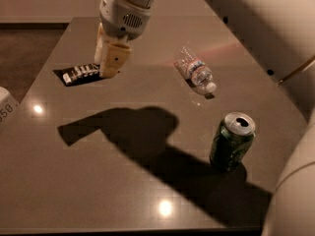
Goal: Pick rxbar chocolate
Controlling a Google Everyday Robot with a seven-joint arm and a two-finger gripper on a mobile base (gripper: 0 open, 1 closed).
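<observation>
The rxbar chocolate [78, 73] is a flat black bar with white lettering. It sticks out to the left from the tan fingers [113, 58] of my gripper [109, 71], which is shut on its right end. The bar hangs above the dark table [88, 191], and the shadow of arm and bar lies well below it on the tabletop. The gripper is over the far left part of the table, and the white arm reaches in from the upper right.
A clear plastic bottle [194, 73] lies on its side at the far middle. A green soda can [232, 141] stands upright at the right front. A white object [5, 104] pokes in at the left edge. The arm's body fills the right side.
</observation>
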